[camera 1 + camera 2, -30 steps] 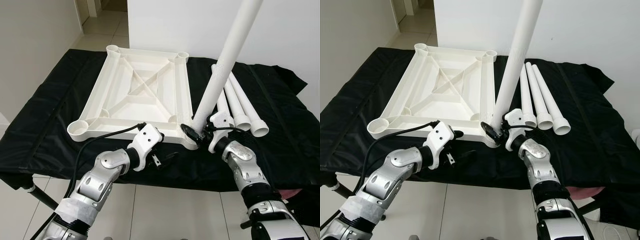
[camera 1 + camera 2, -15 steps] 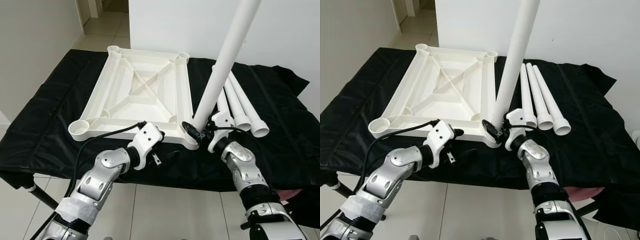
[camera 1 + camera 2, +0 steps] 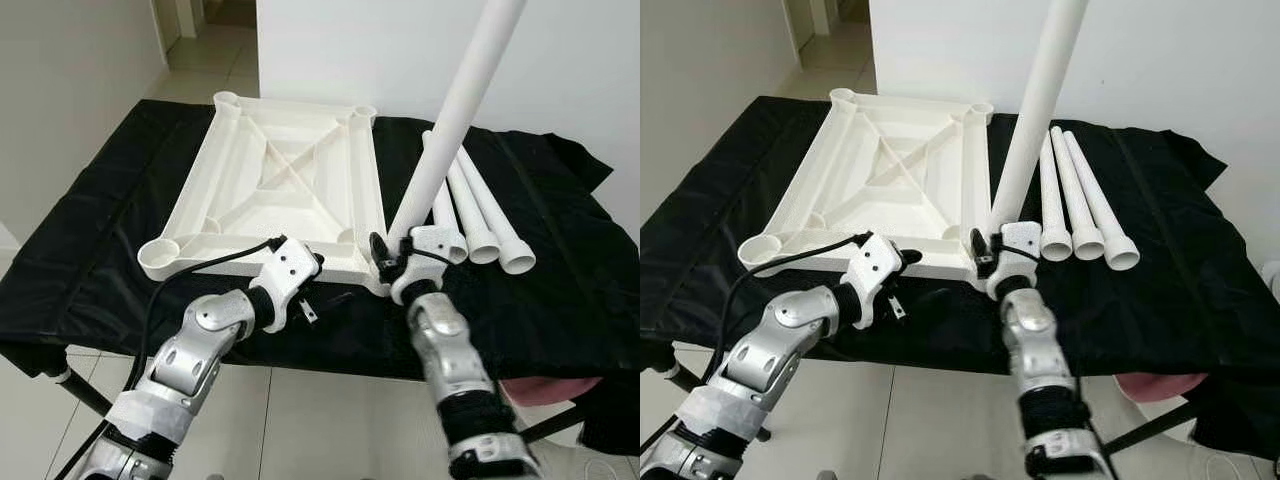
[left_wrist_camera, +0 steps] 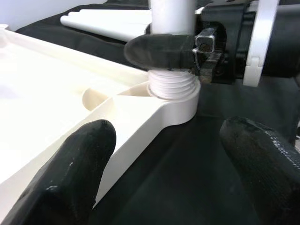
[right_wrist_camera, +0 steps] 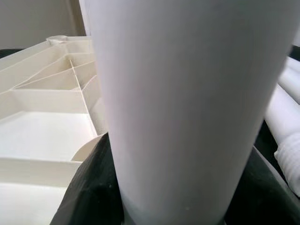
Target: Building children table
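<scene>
A white tabletop lies upside down on the black-draped table. One white leg stands upright and tilted slightly right in the near right corner socket, its thread partly showing above the socket. My right gripper is shut on the leg just above the socket; the leg stands close before the right wrist camera. My left gripper is open at the tabletop's near edge, just left of that socket, its fingers holding nothing.
Three loose white legs lie side by side on the cloth right of the tabletop. A white wall stands behind the table. The table's front edge runs just below both grippers, with tiled floor beneath.
My right wrist has turned about the base of the leg and its forearm has swung left under the gripper. The leg stays upright in the socket. The left gripper shifted slightly toward the tabletop.
</scene>
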Tool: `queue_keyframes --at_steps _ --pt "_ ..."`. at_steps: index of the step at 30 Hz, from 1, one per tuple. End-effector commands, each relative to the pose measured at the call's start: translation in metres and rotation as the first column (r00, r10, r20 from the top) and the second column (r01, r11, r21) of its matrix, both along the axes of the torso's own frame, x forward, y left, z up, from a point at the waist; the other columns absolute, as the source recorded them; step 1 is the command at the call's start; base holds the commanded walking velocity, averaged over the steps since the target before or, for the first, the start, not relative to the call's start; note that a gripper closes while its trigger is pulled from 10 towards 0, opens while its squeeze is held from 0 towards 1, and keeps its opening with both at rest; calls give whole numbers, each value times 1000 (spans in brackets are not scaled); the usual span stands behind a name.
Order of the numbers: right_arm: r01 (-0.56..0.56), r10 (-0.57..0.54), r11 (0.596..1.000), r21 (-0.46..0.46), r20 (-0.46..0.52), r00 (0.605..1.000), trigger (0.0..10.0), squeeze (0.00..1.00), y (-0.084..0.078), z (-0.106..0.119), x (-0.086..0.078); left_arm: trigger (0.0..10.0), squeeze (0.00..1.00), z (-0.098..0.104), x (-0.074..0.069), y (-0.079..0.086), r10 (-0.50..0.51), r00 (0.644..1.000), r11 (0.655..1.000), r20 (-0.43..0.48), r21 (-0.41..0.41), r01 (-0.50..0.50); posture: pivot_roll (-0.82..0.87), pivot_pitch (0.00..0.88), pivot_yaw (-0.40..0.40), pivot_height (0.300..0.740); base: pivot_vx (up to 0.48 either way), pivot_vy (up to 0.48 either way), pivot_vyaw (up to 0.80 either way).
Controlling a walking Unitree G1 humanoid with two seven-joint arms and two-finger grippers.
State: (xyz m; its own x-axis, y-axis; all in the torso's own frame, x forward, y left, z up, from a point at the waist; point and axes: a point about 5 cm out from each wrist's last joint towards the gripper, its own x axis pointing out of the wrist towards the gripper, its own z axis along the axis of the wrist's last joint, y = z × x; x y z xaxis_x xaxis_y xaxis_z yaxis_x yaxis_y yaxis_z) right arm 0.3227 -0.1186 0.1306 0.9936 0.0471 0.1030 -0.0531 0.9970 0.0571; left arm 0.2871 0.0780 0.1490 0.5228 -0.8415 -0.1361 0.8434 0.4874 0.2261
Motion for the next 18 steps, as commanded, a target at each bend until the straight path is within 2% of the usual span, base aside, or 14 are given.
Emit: queue_keyframes --at_steps 1,5,10,11,18 --pt "34 -33 999 16 -69 997 10000 0 3 -14 -5 10000 0 0 4 4 37 999 999 9 11 -37 -2 13 -43 740 0 0 0" --pt "17 -16 1000 20 -62 998 10000 0 10 -13 -7 10000 0 1 6 6 46 999 999 18 11 -46 -5 19 -42 740 0 0 0" --pt "24 -23 999 21 -38 999 10000 31 1 -7 -5 10000 0 2 6 5 39 999 999 22 6 -40 -10 21 -34 740 0 0 0" --pt "11 -10 1000 29 -26 1000 10000 1000 1 -4 -6 10000 0 2 6 5 37 999 999 24 7 -38 -12 20 -31 740 0 0 0" --pt "-62 62 998 7 12 998 10000 1000 -1 4 -3 10000 0 2 6 4 31 999 1000 26 5 -31 -15 20 -29 740 0 0 0"
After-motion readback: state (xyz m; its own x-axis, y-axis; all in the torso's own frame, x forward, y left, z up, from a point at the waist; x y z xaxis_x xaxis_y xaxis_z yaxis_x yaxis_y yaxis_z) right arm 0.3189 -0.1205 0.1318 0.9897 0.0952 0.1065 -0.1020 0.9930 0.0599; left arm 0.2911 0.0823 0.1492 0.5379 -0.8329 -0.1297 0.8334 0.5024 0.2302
